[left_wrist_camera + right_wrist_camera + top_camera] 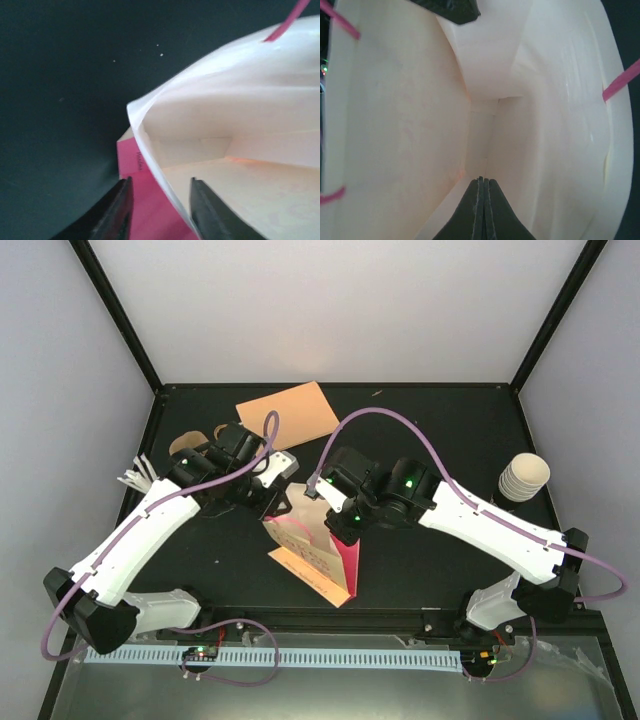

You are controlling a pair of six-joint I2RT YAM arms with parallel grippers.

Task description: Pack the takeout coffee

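Observation:
A stack of nested cream paper cups stands alone at the table's right side, away from both arms. A pink and white paper bag [318, 545] lies at the centre with its mouth toward the back. My left gripper [276, 502] is at the left corner of the bag's mouth. In the left wrist view its jaws [161, 183] stand apart astride the bag's rim [150, 150], one finger on the pink outside and one inside. My right gripper [337, 525] is shut inside the bag [410, 125], and its fingertips [481, 179] hold nothing that I can see.
A flat brown paper piece [288, 412] lies at the back centre. A bundle of thin white sticks [138, 477] and brown moulded pieces [185, 443] sit at the left behind my left arm. Pink handles [620, 82] hang at the bag's mouth.

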